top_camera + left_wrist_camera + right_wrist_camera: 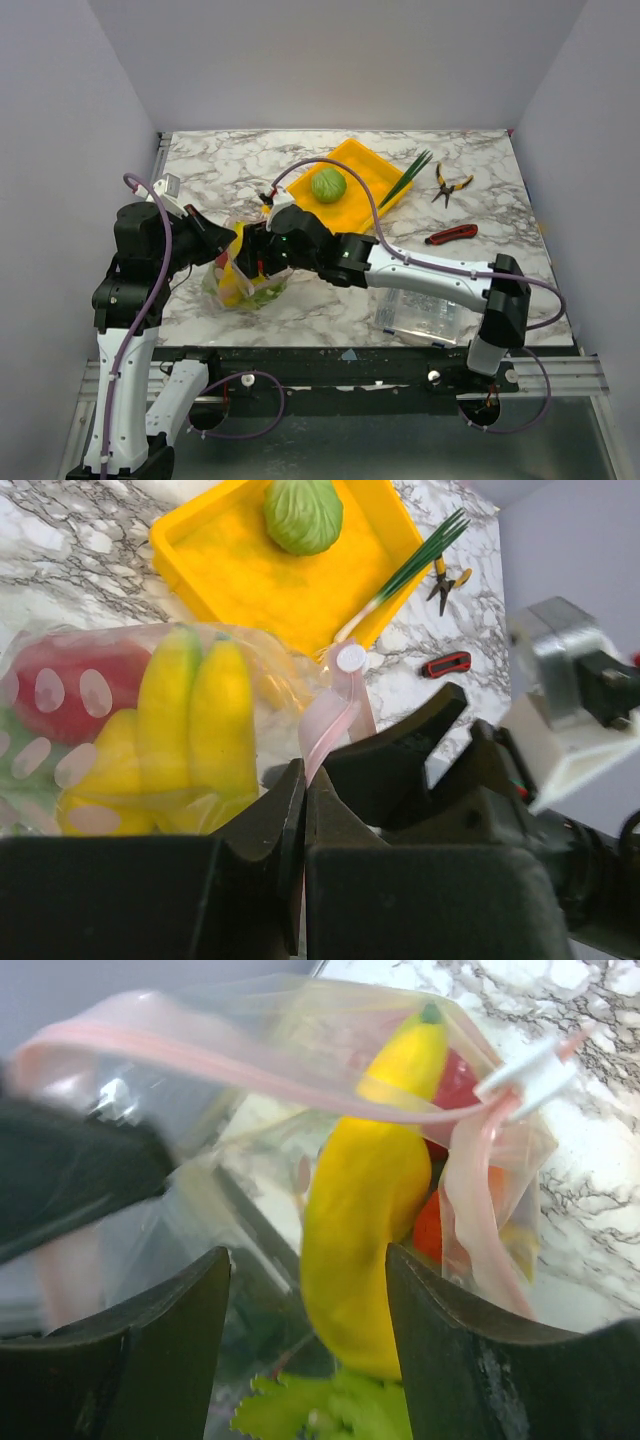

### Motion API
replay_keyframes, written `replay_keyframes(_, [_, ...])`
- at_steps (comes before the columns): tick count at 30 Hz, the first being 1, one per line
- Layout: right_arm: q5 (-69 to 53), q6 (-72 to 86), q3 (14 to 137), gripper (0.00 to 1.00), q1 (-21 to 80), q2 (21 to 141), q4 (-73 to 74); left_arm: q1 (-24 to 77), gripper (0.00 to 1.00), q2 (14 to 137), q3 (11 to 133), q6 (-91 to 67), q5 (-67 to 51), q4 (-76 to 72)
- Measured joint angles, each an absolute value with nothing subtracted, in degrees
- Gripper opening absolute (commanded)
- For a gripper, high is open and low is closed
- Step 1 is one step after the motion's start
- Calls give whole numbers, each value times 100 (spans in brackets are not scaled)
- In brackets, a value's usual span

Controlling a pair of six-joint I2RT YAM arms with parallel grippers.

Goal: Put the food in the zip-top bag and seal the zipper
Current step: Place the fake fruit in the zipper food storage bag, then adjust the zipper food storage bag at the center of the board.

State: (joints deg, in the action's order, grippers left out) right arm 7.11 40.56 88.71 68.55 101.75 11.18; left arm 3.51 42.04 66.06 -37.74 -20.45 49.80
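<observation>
Two states: left claw pinches crinkly clear bag; right claw parted, empty.

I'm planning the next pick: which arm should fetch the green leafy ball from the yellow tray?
Right. The right gripper hangs open and empty at the zip-top bag, nearer the yellow tray; the left gripper is clamped on the bag's mouth, holding it up.
</observation>
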Motion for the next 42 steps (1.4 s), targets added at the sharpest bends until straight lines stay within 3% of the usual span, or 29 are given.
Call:
replay_keyframes(5, [460, 3048, 8853, 74, 6858, 9408, 1605, 351, 0, 4206, 6606, -3734, -2064, 4980])
replay_keyframes(15, [893, 1682, 8615, 72, 6775, 8562, 1686, 351, 0, 4202, 6606, -3632, -2069, 4987])
replay_keyframes(18, [1155, 1660, 8521, 59, 6775, 8864, 1629, 351, 0, 4193, 6606, -3607, -2095, 5004])
replay_keyframes(21, [1315, 1769, 8523, 24, 6775, 9295, 1594, 351, 0, 4193, 6606, -3577, -2141, 5048])
replay_keyframes(24, [1437, 2071, 8584, 1, 6775, 9664, 1697, 351, 0, 4193, 6608, -3505, -2200, 5103])
replay_keyframes(30, [1732, 3170, 8825, 0, 6807, 9675, 2032, 351, 0, 4219, 6696, -3166, -2598, 5249])
replay_keyframes(42, [2408, 6195, 9026, 0, 7061, 8475, 3087, 475, 3, 4289, 7041, -2801, -4412, 4952])
